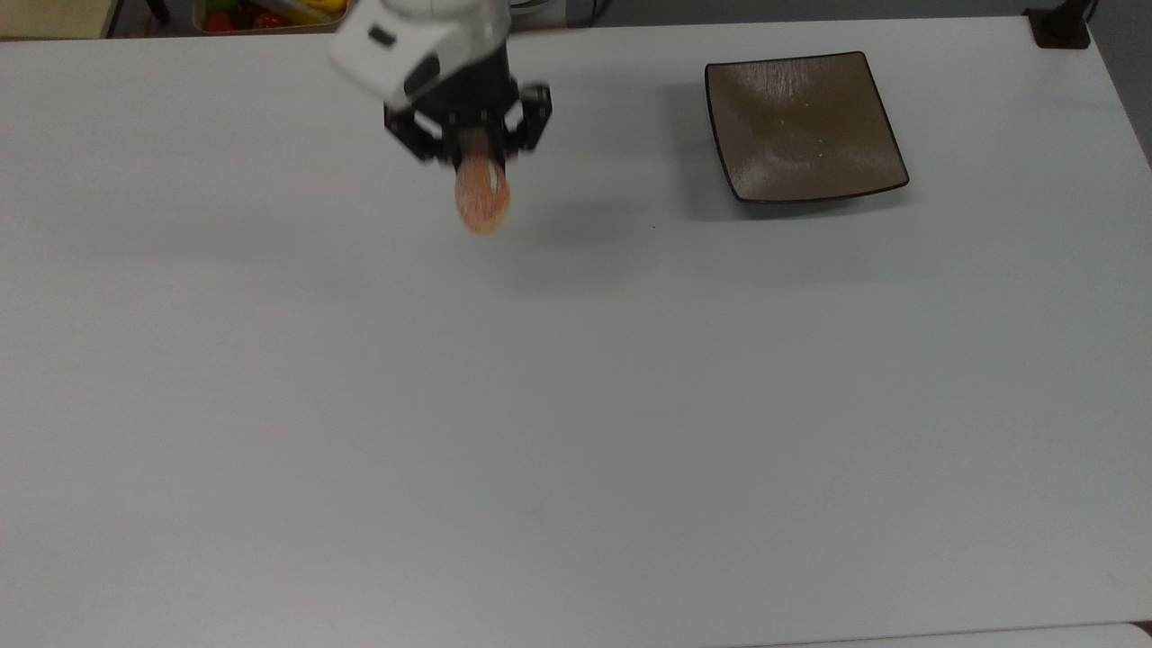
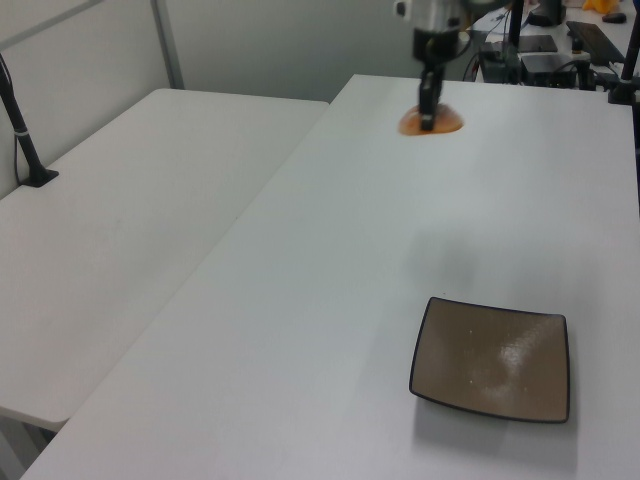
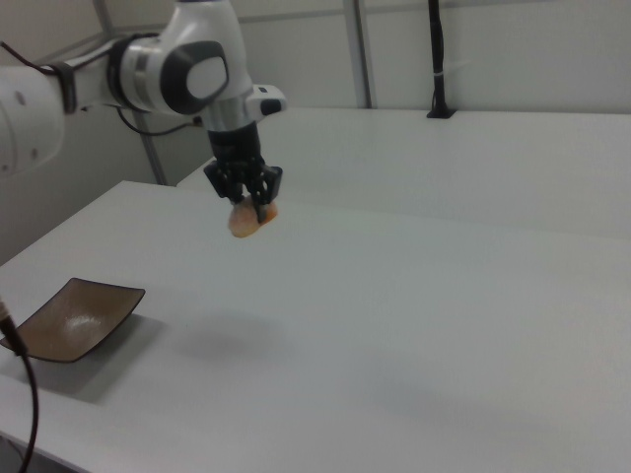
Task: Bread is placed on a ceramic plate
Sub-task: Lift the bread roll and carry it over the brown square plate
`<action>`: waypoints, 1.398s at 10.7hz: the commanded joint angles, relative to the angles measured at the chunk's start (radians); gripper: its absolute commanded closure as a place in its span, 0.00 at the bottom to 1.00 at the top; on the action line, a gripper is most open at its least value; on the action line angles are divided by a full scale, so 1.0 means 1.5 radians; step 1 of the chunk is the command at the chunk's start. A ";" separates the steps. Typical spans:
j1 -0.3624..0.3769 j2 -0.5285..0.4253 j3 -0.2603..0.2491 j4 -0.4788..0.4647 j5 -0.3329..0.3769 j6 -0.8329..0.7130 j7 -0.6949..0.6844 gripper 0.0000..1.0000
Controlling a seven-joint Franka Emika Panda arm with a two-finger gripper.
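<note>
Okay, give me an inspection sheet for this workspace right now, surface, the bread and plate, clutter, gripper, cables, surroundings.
Surface: white table, bare apart from the plate.
Bread: bread held in the air above the table, its shadow on the tabletop below in the right view.
Plate: ceramic plate holds nothing, toward the top view's right of the bread.
Clutter: nothing seen on the table.
Gripper: gripper shut on the bread.
Cables: dark cable near the plate in the right view.
Surroundings: second white table; black post; bin of colourful items.
</note>
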 commanded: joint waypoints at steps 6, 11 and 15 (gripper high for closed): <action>0.062 -0.250 -0.005 -0.225 0.003 -0.127 -0.004 0.66; 0.237 -0.258 0.002 -0.259 0.011 -0.112 0.111 0.64; 0.327 -0.201 0.026 -0.263 0.024 -0.004 0.269 0.64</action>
